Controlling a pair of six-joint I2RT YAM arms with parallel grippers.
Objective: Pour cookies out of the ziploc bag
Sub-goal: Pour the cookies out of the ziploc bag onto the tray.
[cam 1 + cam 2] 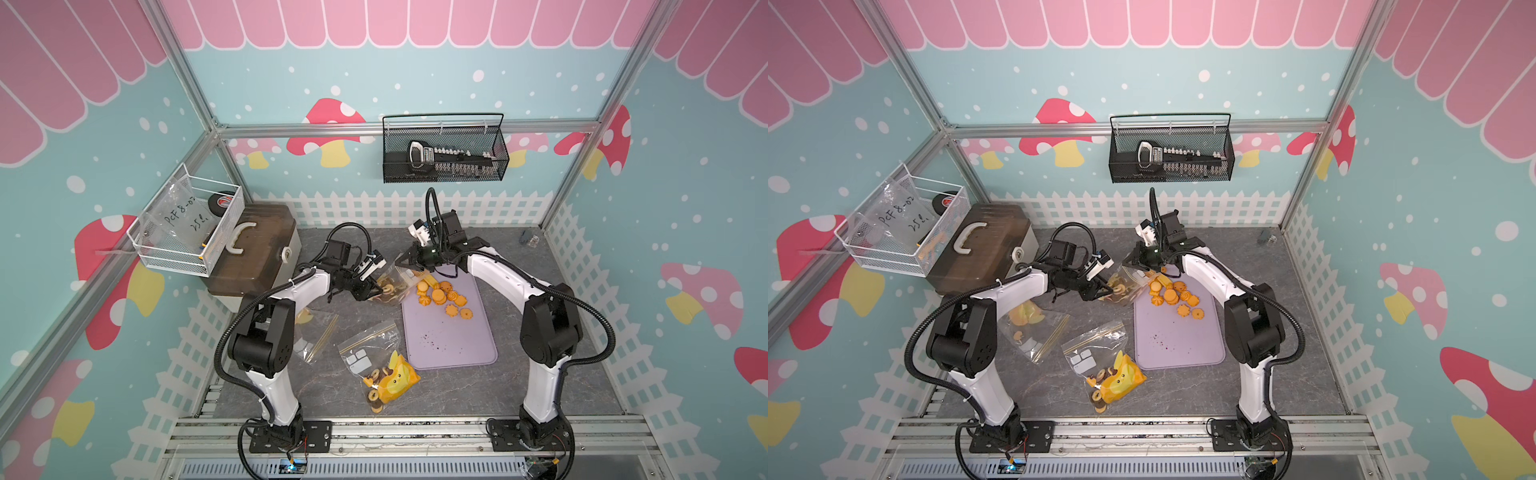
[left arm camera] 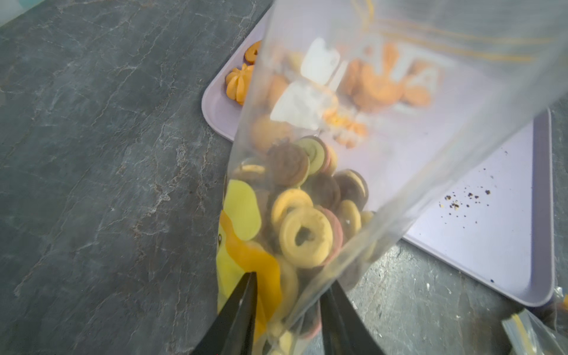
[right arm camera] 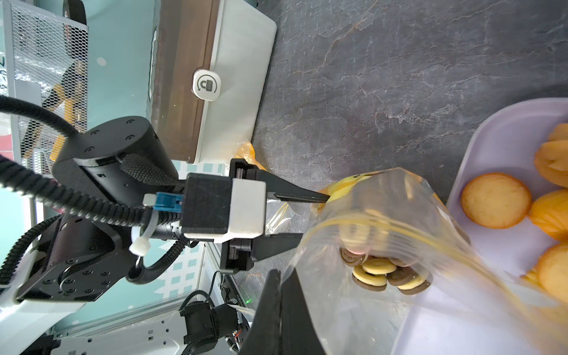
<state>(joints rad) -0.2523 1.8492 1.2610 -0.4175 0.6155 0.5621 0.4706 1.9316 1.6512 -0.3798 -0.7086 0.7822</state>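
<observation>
Clear plastic ziploc bag [image 1: 394,286], ring cookies [image 2: 305,236] inside, held at 10 o'clock of the lilac tray [image 1: 453,345]. Left hand [image 1: 377,291] clamps its base; right hand [image 1: 399,262] pinches its mouth edge. Orange cookies [image 1: 438,296] lie on the tray.

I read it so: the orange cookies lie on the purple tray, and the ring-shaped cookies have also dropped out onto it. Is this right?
Not quite. The ring-shaped cookies are not on the tray. They are still inside the ziploc bag, as the left wrist view shows. The orange cookies do lie on the purple tray.
</observation>
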